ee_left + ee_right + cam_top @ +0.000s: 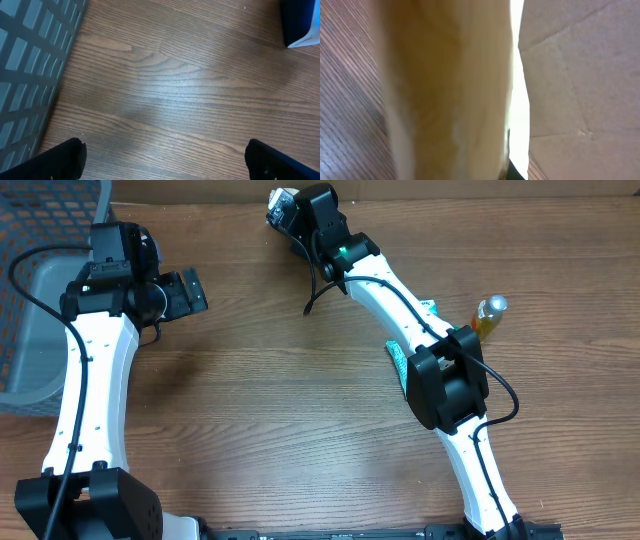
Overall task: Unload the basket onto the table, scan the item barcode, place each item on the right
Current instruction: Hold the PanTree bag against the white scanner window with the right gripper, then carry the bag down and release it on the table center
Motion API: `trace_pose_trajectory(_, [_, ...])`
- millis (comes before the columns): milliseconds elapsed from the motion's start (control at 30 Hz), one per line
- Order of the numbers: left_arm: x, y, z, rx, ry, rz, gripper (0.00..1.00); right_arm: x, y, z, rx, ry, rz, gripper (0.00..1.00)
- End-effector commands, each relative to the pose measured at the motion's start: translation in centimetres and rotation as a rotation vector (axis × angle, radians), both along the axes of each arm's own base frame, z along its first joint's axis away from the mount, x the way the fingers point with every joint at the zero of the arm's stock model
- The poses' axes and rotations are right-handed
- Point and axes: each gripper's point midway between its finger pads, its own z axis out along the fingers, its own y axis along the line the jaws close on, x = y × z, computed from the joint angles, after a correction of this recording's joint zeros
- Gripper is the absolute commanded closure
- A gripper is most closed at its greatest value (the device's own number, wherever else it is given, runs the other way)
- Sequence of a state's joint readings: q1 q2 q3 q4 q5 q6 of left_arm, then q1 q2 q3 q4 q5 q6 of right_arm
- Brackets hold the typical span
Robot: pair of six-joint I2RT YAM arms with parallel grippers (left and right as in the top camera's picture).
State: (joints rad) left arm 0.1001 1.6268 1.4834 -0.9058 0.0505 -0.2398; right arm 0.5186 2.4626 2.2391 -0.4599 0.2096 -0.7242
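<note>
My right gripper (283, 208) reaches to the far middle of the table and is shut on the item (277, 202), a small pale and dark thing at its tip. Up close in the right wrist view the item (450, 90) is a blurred tan shape that fills the middle of the frame and hides the jaws. No barcode shows in any view. At the left my left gripper (190, 292) hangs open over bare wood, holding nothing. Its dark fingertips (65, 160) stand far apart at the bottom corners of the left wrist view.
A grey mesh basket (35, 290) stands at the left edge. An amber bottle (490, 315) stands at the right, and a teal packet (397, 362) lies under my right arm. A blue and white thing (300, 25) shows in a corner. A cardboard wall (580, 75) runs along the back.
</note>
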Motion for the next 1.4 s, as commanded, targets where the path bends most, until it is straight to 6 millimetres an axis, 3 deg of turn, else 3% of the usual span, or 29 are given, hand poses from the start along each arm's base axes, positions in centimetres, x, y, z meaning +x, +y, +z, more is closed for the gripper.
trace_pose_trajectory(0, [0.2,0.2,-0.3,0.01,0.007,-0.002,0.0,-0.6,1.4,-0.4,0.05,0.035,0.052,0.96])
trace_pose_trajectory(500, [0.2,0.2,-0.3,0.01,0.007,-0.002,0.0,0.0,-0.2,-0.2,0.204,0.091,-0.087,0.96])
trace_pose_trajectory(633, [0.2,0.2,-0.3,0.01,0.007,-0.002,0.01,-0.2,-0.2,3.2,0.239,0.051,-0.087,0.96])
trace_pose_trajectory(800, [0.2,0.2,-0.3,0.01,0.007,-0.002,0.0,-1.4,-1.1,9.7,0.405,0.027,-0.165,0.96])
trace_pose_trajectory(900, [0.2,0.2,-0.3,0.01,0.007,-0.002,0.0,-2.9,-2.3,11.7,0.494,0.09,-0.242,0.96])
trace_pose_trajectory(1000, [0.2,0.2,-0.3,0.01,0.007,-0.002,0.0,-5.7,-2.7,11.5,0.551,0.252,-0.249,0.96])
trace_pose_trajectory(1233, [0.2,0.2,-0.3,0.01,0.007,-0.002,0.0,-15.3,-3.0,6.2,0.648,0.898,-0.266,0.96])
trace_pose_trajectory(1367, [0.2,0.2,-0.3,0.01,0.007,-0.002,0.0,-18.9,-4.5,3.4,0.614,1.115,-0.336,0.96])
